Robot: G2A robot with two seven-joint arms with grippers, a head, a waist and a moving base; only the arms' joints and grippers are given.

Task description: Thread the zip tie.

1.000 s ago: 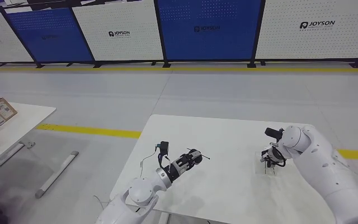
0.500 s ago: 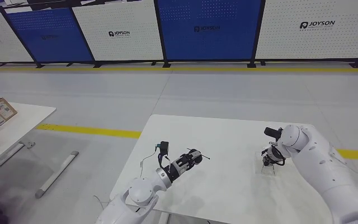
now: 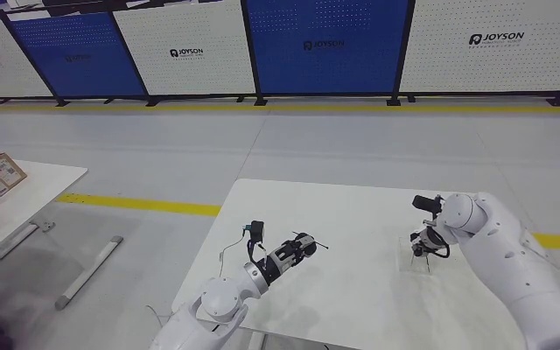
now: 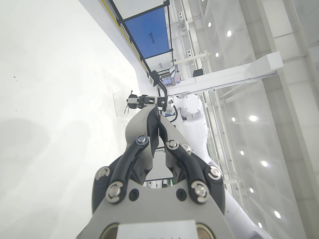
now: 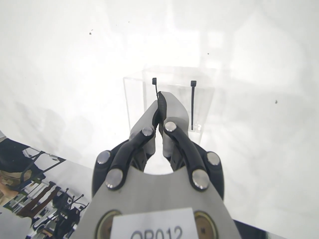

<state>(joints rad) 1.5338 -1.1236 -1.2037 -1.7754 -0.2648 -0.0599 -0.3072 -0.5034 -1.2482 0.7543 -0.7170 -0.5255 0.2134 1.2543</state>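
Clearly two black zip ties sit parallel in a clear holder (image 5: 135, 93) at the table's (image 3: 350, 210) 3 o'clock side, heads pointing away from the right gripper (image 5: 160, 95). Its pads clamp the gripped zip tie (image 5: 155, 85), beside the free zip tie (image 5: 192, 105). The left gripper (image 4: 155, 111), pads together, is toward 9 o'clock.

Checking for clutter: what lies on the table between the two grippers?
Bare white table between left gripper and right gripper, per top view.

Held the left silver two-finger gripper (image 4: 155, 115) with black linkages pressed shut, arm extended forward. Held the right matching gripper (image 5: 160, 101) pinched on a thin black zip tie (image 5: 155, 85), wrist angled downward.
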